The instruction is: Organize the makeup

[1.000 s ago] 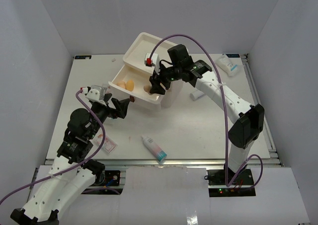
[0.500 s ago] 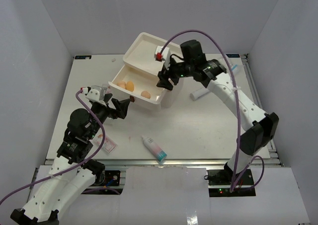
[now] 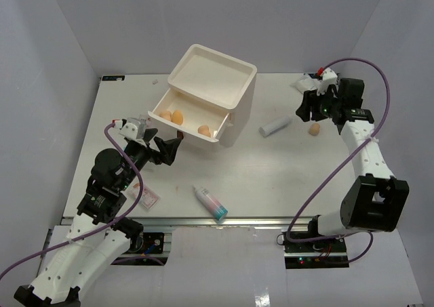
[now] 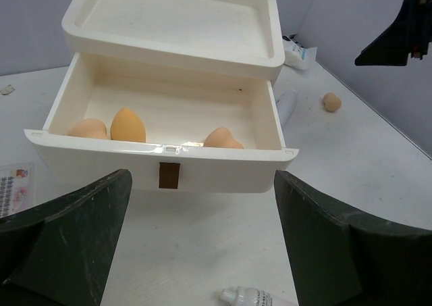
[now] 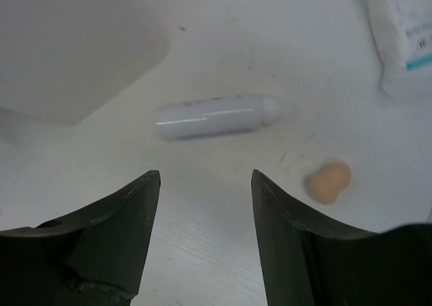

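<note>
Progress is partial: three sponges (image 3: 177,116) sit in the drawer (image 3: 183,134), upper centre. A fourth sponge (image 3: 314,129), tube (image 3: 276,126), bottle (image 3: 210,203) and sachet (image 3: 147,197) lie loose on the table (image 3: 271,178). Left gripper (image 3: 166,148) faces the drawer and right gripper (image 5: 204,177) hangs above the tube, both spread and empty.

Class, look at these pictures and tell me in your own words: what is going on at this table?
Two robot arms are sorting makeup into a cream drawer box. The left gripper hangs open and empty before the pulled-out drawer, which holds three tan sponges. The right gripper, also open and empty, hovers near the white tube and a loose sponge. A teal-capped bottle lies near the front edge.
</note>
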Controlling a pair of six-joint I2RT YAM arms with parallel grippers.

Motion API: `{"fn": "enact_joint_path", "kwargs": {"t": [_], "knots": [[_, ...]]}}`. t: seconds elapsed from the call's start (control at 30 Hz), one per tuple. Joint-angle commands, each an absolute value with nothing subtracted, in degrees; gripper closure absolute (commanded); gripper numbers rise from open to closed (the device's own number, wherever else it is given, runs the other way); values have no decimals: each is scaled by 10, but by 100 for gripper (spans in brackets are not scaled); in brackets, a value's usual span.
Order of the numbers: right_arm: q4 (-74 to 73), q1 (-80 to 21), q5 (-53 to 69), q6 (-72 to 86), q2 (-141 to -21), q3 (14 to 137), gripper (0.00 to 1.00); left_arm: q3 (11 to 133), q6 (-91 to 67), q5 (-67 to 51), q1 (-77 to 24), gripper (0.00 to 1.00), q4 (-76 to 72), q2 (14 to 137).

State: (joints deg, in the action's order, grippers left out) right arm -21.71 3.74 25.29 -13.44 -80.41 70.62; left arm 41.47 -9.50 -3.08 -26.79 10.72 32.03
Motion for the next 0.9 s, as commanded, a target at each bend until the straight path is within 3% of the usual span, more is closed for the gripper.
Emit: {"fn": "enact_joint_path", "kwargs": {"t": [0.0, 0.13, 0.27, 0.47, 0.87], "knots": [[-145, 76, 94, 33, -852, 684, 37, 414, -98, -51, -265, 2, 105, 313], [-146, 78, -39, 70, -908, 695, 35, 414, -98, -55, -265, 2, 104, 310], [-152, 81, -97, 88, -960, 721, 34, 414, -98, -56, -265, 2, 104, 311], [-159, 96, -84, 104, -1037, 763, 35, 414, -98, -57, -265, 2, 103, 314], [-164, 101, -4, 107, -1116, 795, 49, 414, -98, -55, -265, 2, 104, 322]]}}
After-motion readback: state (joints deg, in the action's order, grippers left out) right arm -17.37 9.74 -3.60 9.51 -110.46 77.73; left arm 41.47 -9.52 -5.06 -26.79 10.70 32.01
